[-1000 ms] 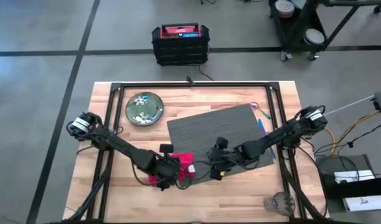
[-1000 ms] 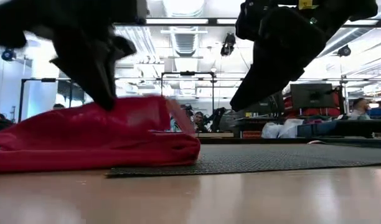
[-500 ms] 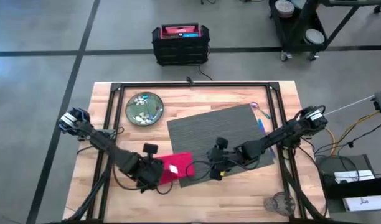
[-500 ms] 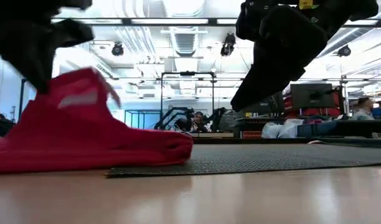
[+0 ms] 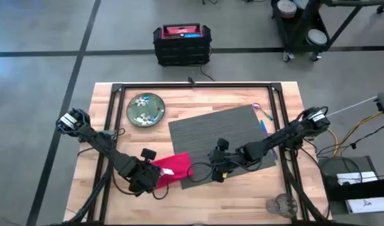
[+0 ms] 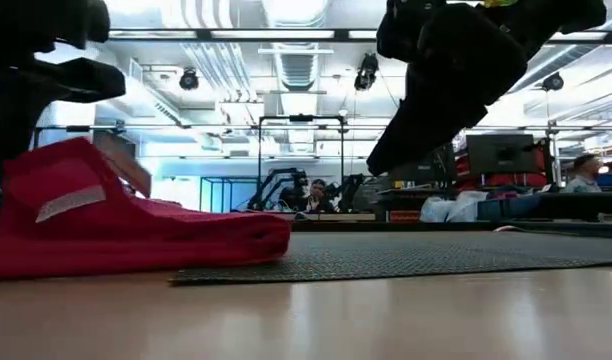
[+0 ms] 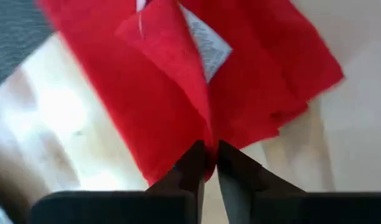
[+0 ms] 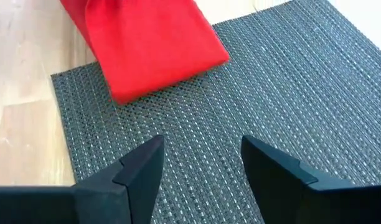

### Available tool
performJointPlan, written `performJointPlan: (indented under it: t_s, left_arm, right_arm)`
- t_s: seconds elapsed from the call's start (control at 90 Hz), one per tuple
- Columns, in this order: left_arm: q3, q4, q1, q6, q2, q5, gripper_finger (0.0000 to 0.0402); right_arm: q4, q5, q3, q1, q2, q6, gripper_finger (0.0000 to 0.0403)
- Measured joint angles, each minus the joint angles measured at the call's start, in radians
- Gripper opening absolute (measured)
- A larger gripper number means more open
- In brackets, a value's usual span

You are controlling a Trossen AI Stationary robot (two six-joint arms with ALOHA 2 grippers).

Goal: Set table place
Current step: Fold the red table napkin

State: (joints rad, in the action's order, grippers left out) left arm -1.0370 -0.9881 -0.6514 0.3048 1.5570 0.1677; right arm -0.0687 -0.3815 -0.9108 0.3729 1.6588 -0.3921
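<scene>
The red napkin (image 5: 174,167) lies near the table's front, left of centre. Its right end rests on the near left corner of the dark grey placemat (image 5: 223,132). My left gripper (image 5: 148,178) is shut on the napkin's left part, and a white label (image 7: 206,43) shows on the cloth. Above the placemat's near left corner my right gripper (image 8: 203,162) hovers open with nothing between its fingers. The green plate (image 5: 145,108) sits at the far left of the table (image 5: 198,198), the utensils (image 5: 262,118) by the placemat's right edge, and the glass (image 5: 281,204) at the near right corner. My left gripper pinches the napkin at its left edge (image 7: 206,142) between its two fingertips, where a raised ridge of cloth runs into them; one layer or several, I cannot tell. The held part (image 6: 76,175) stands lifted. The remaining cloth lies slack on the table and the placemat.
A black frame (image 5: 117,94) runs around the tabletop. Bare wood lies in front of the placemat and between the plate and the napkin. A black and red case (image 5: 182,43) stands on the floor beyond the table.
My left gripper has moved toward the table's left and near edges, still shut on the napkin. It has drawn the napkin's left part up into a peak and leftward. The right end has sunk low on the placemat's corner, pulled back a little.
</scene>
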Motion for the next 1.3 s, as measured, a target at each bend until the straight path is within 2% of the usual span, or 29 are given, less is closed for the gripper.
performJointPlan:
  t_s: [0.133, 0.289, 0.367, 0.478, 0.556, 0.678, 0.833, 0.967, 1.089, 1.156, 1.3]
  left_arm:
    - [-0.002, 0.034, 0.004, 0.096, 0.000, -0.011, 0.0105]
    - [-0.084, -0.030, 0.006, 0.114, -0.002, -0.112, 0.0179]
    - [-0.114, -0.001, 0.003, 0.148, -0.019, -0.034, 0.0204]
    - [-0.105, 0.152, -0.002, 0.179, -0.055, 0.133, 0.0222]
    - [-0.073, 0.226, 0.004, 0.203, -0.058, 0.202, 0.0221]
    - [0.014, 0.320, 0.017, 0.286, -0.057, 0.226, 0.0206]
    - [0.161, 0.448, 0.004, 0.443, -0.056, 0.235, 0.0177]
    - [0.269, 0.548, -0.022, 0.547, -0.059, 0.232, 0.0155]
    - [0.318, 0.560, -0.074, 0.663, -0.060, 0.204, 0.0138]
    - [0.341, 0.591, -0.115, 0.707, -0.060, 0.203, 0.0130]
    - [0.412, 0.703, -0.199, 0.799, -0.050, 0.246, 0.0116]
  right_arm:
    - [0.001, 0.097, 0.000, -0.017, 0.000, -0.004, 0.0213]
    - [0.001, 0.179, 0.000, -0.029, 0.000, -0.027, 0.0229]
    - [0.018, 0.181, 0.000, -0.028, 0.000, -0.016, 0.0237]
    - [0.114, 0.184, 0.000, -0.029, 0.000, 0.032, 0.0246]
    - [0.225, 0.183, 0.000, -0.034, 0.005, 0.097, 0.0249]
    - [0.412, 0.207, -0.016, -0.064, 0.044, 0.194, 0.0246]
    - [0.544, 0.211, -0.100, -0.106, 0.201, 0.330, 0.0226]
    - [0.535, 0.288, -0.245, -0.145, 0.376, 0.380, 0.0205]
    - [0.397, 0.326, -0.363, -0.174, 0.497, 0.388, 0.0186]
    - [0.310, 0.328, -0.398, -0.181, 0.535, 0.384, 0.0175]
    - [0.265, 0.329, -0.412, -0.184, 0.550, 0.377, 0.0153]
